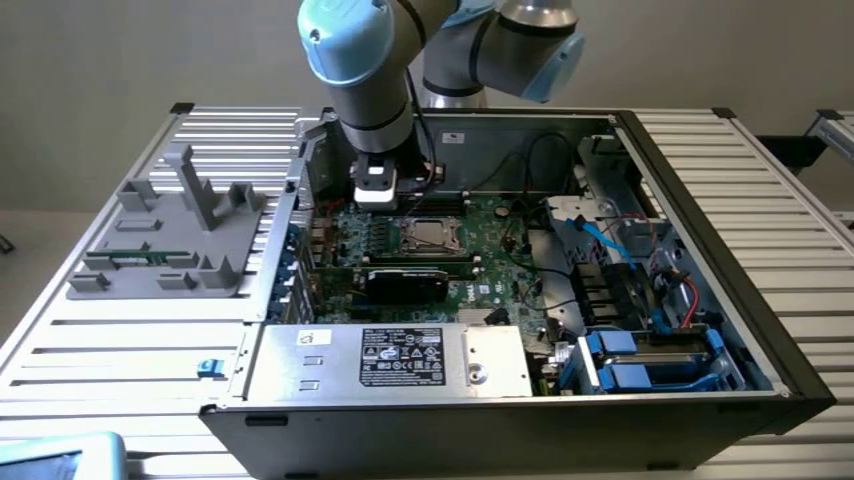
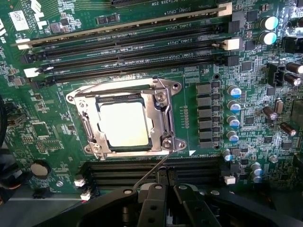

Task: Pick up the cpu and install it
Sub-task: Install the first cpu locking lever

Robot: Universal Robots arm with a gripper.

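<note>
Inside the open computer case [image 1: 711, 235] on the slatted bench [image 1: 134, 345], the cpu [image 2: 124, 124] lies flat in its socket on the green motherboard [image 2: 52, 101]. The metal frame [image 2: 162, 120] is folded down around the chip's pale top. We see the pincer [image 2: 165, 188] hanging just beside the socket on the arm [image 1: 363, 80], tips together and nothing between them.

We judge the picking and placing done (the chip sits square, no corner lifted) and the locking to be the step in hand. The thin wire lever [image 2: 150, 172] slants from the frame's corner toward the pincer, and it seems to stand free of its hook, though the angle leaves that unsure. Closing it would call for a steady push from the closed tips along the lever alone, kept off the chip and the memory slots [image 2: 128, 49] nearby.
</note>
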